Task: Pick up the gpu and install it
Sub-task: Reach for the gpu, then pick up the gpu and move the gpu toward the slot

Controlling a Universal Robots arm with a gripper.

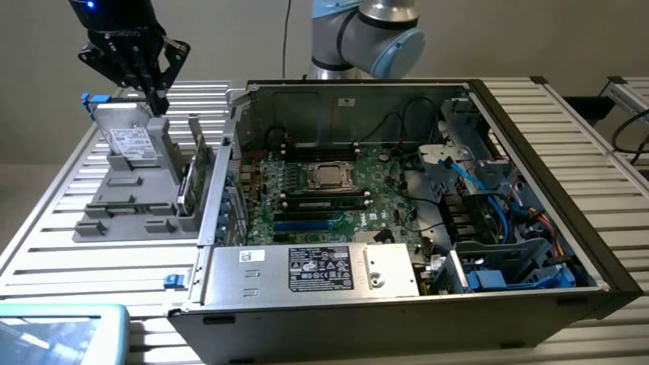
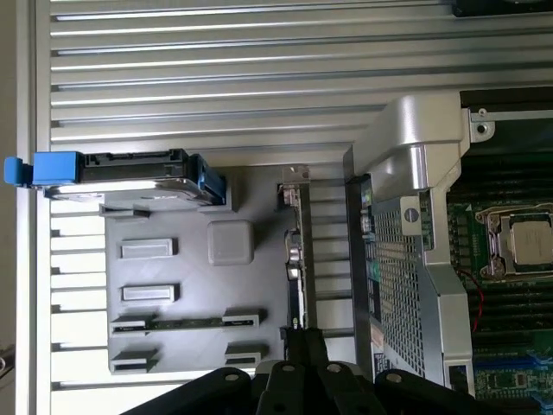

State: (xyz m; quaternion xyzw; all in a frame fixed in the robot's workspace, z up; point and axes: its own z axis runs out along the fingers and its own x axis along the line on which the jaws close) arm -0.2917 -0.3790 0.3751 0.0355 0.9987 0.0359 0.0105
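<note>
At the exterior view's left of the open computer case, the gpu is standing on its long edge in a grey holder, its metal bracket end pointing away from the camera. Nothing is holding it. The holder is probably keeping it upright so that its thin top edge is offered to a grasp from above. The fingers are hanging over the holder, pressed together and pinching nothing, clear above the card. In the wrist view they are lining up with one end of its edge.

A silver drive with blue tabs is leaning in its own cradle on the same holder, and a narrow memory stick is sitting in another slot. Each part seems to be getting a fixed, separate place so that it can be found and lifted alone.

The case is lying on its side with the panel off, so the motherboard is facing upward. I judge that this is leaving its slots reachable from straight above.

Everything is resting on a counter of ribbed aluminium slats. A plain beige wall is closing off the back, and the arm's base is rising behind the case.
</note>
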